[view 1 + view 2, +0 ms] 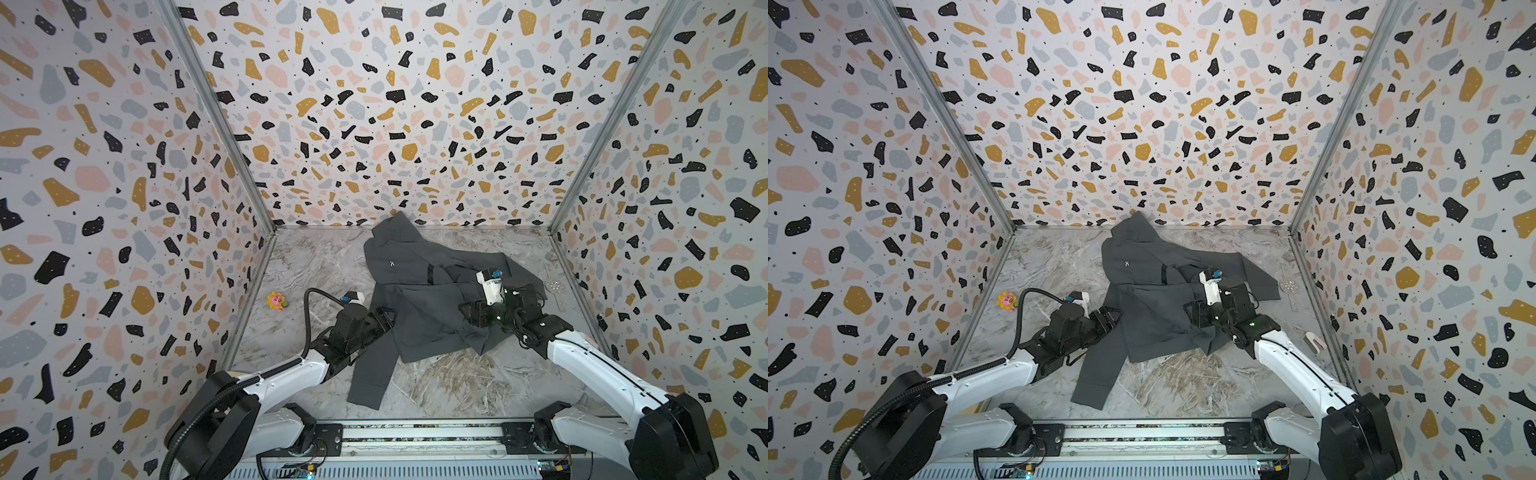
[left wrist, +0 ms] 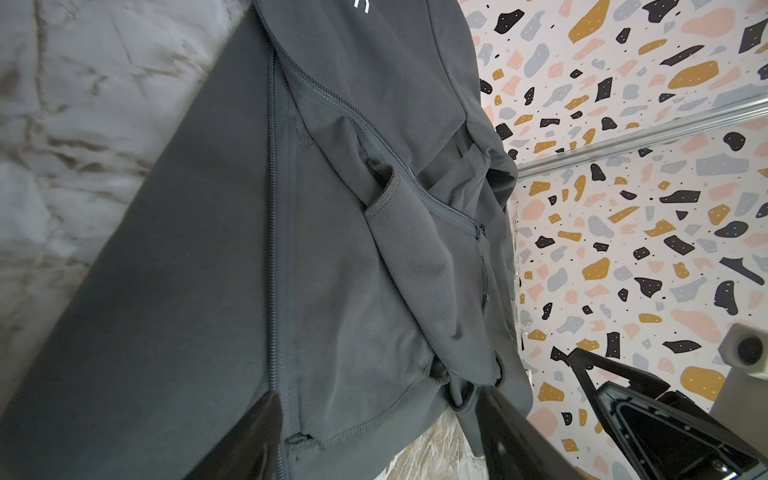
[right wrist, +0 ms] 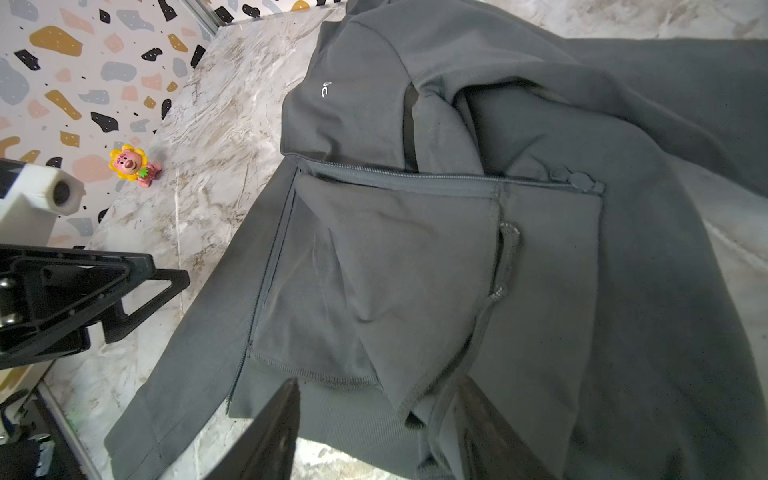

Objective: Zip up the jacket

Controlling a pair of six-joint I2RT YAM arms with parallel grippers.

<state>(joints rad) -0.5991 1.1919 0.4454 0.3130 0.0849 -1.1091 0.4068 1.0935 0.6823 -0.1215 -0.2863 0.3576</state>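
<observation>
Rail nearest, then marbled tabletop within terrazzo walls; left claw and right claw stand open at the jacket.

The jacket covers the middle of the tabletop. Far left and the near strip lie bare. A small toy stands left.
</observation>
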